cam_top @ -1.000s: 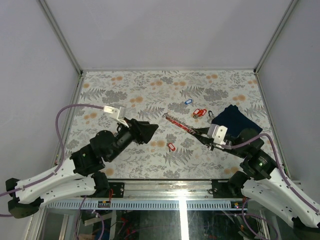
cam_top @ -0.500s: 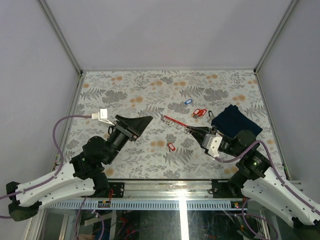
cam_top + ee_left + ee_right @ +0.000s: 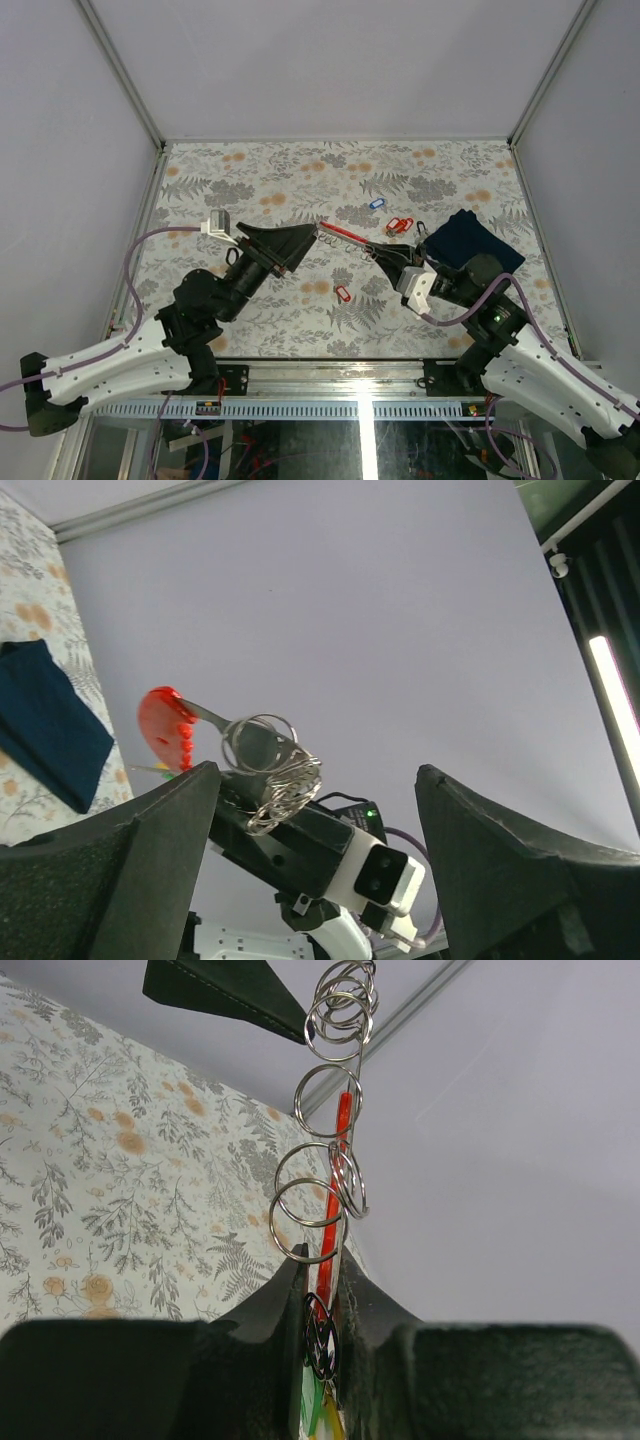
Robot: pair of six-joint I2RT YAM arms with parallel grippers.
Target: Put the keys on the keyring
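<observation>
The keyring [image 3: 283, 780] is clamped in the right gripper [image 3: 318, 1278], and the left gripper's [image 3: 305, 245] jaws are parted just beside it.

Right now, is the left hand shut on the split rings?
No, the left hand stands wide open in its wrist view, and the split rings show in the gap, not pinched.

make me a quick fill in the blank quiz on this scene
The right gripper is shut on a keyring with a ____ strip.
The left gripper has its jaws ____.
The key lying farthest back on the table has a ____ tag.
The dark cloth lies toward the table's ____ edge.
Missing words: red, open, blue, right.
</observation>
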